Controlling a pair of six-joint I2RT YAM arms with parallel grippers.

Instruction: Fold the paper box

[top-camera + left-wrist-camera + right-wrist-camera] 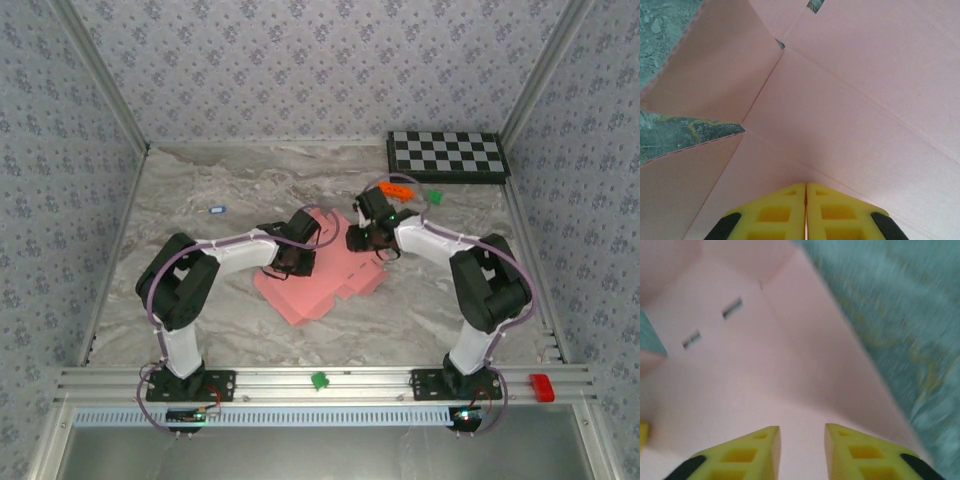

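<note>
From above, the salmon-pink paper box [320, 285] is lying as a flat die-cut sheet on the marbled table [200, 200], and both arms are reaching in over it. The left gripper [293, 262] is hanging over the sheet's left part, and the right gripper [362, 240] is hanging over its far right edge.

Only the overhead camera is showing the surroundings: just beyond the right gripper, an orange block [396, 189] and a small green piece [434, 197] are lying, with a checkerboard [447, 155] farther off.

The left wrist camera is showing the left gripper [806, 185] with its yellow fingers pressed together, tips at the pink card [850, 115]. Whether a layer is pinched between them cannot be told. A flap is rising ahead and to its left.

The right wrist camera, blurred, is showing the right gripper [801, 430] with a narrow gap between its fingers and nothing gripped. Pink card [740, 370] with two slots is lying ahead, and bare table is showing to its right.
</note>
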